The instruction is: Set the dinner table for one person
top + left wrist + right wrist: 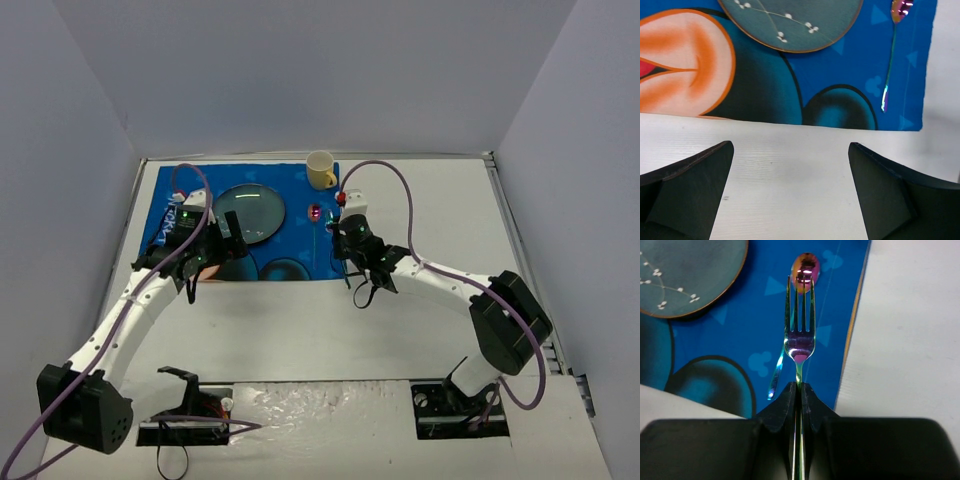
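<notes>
Overhead, the white desk [300, 320] fills the floor of the enclosure, with both arms reaching across it from its near edge. A blue cartoon-printed mat [298, 235] lies flat against the desk's far edge, toward the far left corner. On the mat sits a round grey-green plate [250, 213] with an orange rim, and a yellow cup [321, 169] stands upright at the mat's far right corner. An iridescent spoon [888, 75] lies along the mat just inside its right edge, with the bowl toward the far edge.

The right claw [800, 387] is closed tight on the handle of an iridescent fork [800, 335]. The tines point toward the far edge and sit over the right strip of the mat. From the wrist view the fork lines up with the spoon's bowl. Whether the two touch cannot be told.

The left claw [791, 150] has its dark fingers [695, 185] spread wide, holding nothing. It hangs over bare white desk just on the near side of the mat's near edge, with the plate beyond it.
</notes>
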Controlling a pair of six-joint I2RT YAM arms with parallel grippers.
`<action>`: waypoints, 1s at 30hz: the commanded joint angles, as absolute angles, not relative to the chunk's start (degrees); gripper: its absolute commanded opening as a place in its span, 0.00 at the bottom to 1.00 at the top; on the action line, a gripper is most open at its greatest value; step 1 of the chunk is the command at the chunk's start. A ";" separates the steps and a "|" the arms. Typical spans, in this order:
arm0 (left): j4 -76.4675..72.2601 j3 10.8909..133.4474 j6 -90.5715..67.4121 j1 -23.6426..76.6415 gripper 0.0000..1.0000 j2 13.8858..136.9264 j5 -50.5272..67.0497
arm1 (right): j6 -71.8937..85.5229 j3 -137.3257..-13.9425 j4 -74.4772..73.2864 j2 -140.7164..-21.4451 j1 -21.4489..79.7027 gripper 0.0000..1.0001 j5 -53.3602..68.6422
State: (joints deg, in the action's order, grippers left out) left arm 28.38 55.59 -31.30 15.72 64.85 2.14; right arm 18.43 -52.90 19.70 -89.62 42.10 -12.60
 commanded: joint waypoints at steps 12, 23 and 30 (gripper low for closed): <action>9.43 63.98 -39.10 28.19 0.91 76.75 0.62 | 24.09 -52.54 28.99 -86.43 47.37 0.00 -13.27; 1.73 67.66 -41.40 31.14 0.74 83.59 2.73 | 26.76 -50.80 31.09 -84.81 47.90 0.00 -12.16; -1.32 68.60 -43.20 31.43 0.62 86.95 5.19 | 27.34 -49.67 32.06 -83.52 47.90 0.00 -12.39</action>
State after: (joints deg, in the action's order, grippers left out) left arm 5.15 65.16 -41.33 30.79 86.70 3.41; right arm 26.05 -49.43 26.39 -87.32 47.64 -11.92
